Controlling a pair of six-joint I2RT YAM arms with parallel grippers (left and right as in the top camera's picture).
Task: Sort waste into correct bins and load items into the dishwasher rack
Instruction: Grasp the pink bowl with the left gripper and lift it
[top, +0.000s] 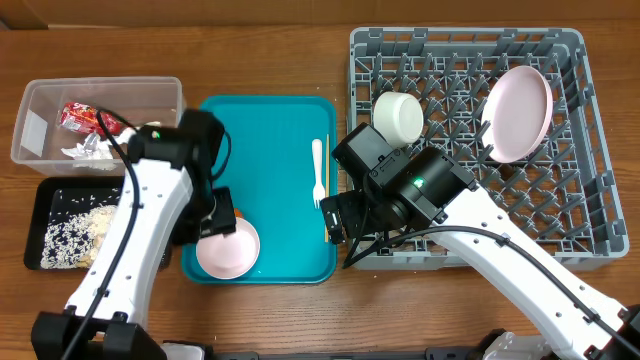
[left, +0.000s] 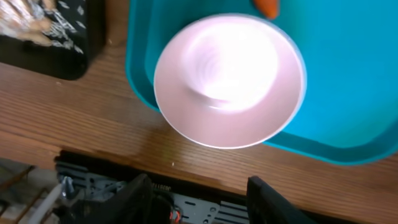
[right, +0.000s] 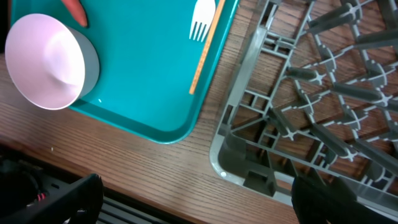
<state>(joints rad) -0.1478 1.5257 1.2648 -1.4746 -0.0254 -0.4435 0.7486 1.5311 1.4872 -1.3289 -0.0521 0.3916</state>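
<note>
A pale-pink bowl (top: 228, 250) sits at the front left corner of the teal tray (top: 280, 130); it also shows in the left wrist view (left: 229, 79) and the right wrist view (right: 46, 61). A small orange carrot (left: 267, 6) lies just behind it. A white fork (top: 318, 165) and a wooden chopstick (top: 326, 195) lie at the tray's right side. My left gripper (left: 202, 202) is open and empty above the bowl's front edge. My right gripper (right: 202, 202) is open and empty between the tray and the grey rack (top: 590, 150). The rack holds a white cup (top: 398, 116) and a pink plate (top: 518, 112).
A clear tub (top: 40, 110) at the back left holds a red wrapper (top: 82, 118) and a white napkin (top: 92, 150). A black tray (top: 50, 190) in front of it holds rice grains (top: 70, 235). The table's front edge is close below both grippers.
</note>
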